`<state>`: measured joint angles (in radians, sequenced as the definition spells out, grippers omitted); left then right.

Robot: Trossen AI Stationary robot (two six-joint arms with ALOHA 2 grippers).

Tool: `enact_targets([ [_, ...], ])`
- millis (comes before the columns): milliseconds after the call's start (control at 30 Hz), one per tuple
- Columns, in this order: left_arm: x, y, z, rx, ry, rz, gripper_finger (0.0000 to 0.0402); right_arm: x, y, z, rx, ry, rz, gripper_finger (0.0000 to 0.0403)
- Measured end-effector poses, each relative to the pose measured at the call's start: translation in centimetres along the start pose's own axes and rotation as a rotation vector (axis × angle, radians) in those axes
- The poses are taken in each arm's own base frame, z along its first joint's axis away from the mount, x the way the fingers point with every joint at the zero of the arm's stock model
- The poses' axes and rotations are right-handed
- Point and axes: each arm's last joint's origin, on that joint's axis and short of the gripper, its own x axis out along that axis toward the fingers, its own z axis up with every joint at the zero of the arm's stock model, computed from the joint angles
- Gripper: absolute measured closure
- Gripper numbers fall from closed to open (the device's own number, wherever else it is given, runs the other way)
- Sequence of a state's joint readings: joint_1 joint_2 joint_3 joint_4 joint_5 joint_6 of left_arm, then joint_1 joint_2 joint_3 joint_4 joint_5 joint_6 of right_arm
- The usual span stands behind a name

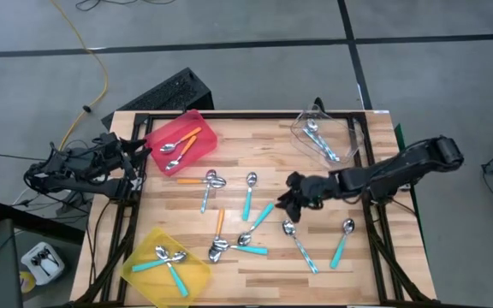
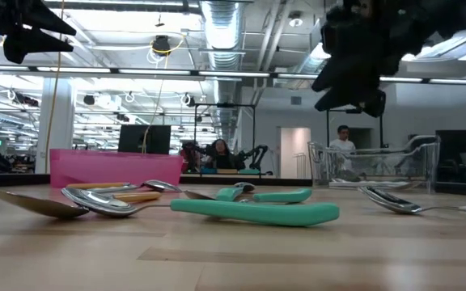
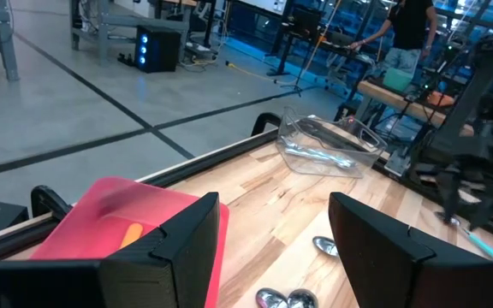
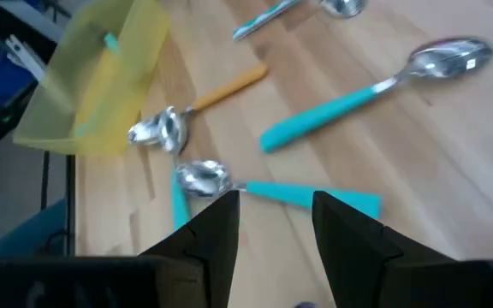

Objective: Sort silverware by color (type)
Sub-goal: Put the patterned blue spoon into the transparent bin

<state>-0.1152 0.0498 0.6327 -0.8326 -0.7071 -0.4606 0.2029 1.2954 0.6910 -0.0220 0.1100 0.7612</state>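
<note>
Although no brand, label or readable writing shows in any view, the high view lays out the whole table (image 1: 315, 265): the right gripper (image 1: 291, 198) hangs over its middle among loose spoons (image 1: 248, 197), its fingers spread and empty, while the left gripper (image 1: 139, 156) waits at the left edge beside the red bin (image 1: 202, 130). That bin holds orange-handled spoons, the yellow bin (image 1: 139, 257) teal-handled ones, and the clear bin (image 1: 353, 137) light-blue-handled ones; only this view shows all three contents.

The low view shows the room behind, with people seated and standing far off. A teal spoon (image 2: 257, 210) lies nearest, the right gripper (image 2: 354, 81) hanging clear above the wood.

The left wrist view looks between released fingers (image 3: 187, 239) toward the red bin (image 3: 118, 214) and clear bin (image 3: 323, 150).

The right wrist view shows parted fingers (image 4: 212, 235) above a teal-handled spoon (image 4: 272, 188), an orange-handled spoon (image 4: 195, 107) near the yellow bin (image 4: 92, 85).
</note>
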Motion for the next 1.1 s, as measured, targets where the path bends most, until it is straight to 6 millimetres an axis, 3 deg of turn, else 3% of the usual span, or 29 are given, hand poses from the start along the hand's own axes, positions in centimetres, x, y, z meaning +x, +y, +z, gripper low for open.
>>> enact_targets([
  [267,0.0,0.0,0.0,0.000,0.000,0.000,0.0196,0.0,4.9,-0.4,-0.037,0.170,-0.080,0.0230],
  [400,0.0,0.0,0.0,0.000,0.000,-0.001,0.0196,-0.2,6.0,-2.1,0.029,0.301,-0.302,0.0230],
  [567,0.0,0.0,0.0,0.000,0.001,-0.001,0.0196,0.6,7.3,-5.2,0.105,0.372,-0.402,0.0230],
  [800,0.0,0.0,0.0,0.000,0.001,-0.001,0.0196,2.3,7.7,-8.8,0.181,0.413,-0.492,0.0230],
  [1100,0.0,0.0,0.0,0.000,0.000,-0.001,0.0196,3.5,7.7,-10.0,0.191,0.432,-0.501,0.0230],
])
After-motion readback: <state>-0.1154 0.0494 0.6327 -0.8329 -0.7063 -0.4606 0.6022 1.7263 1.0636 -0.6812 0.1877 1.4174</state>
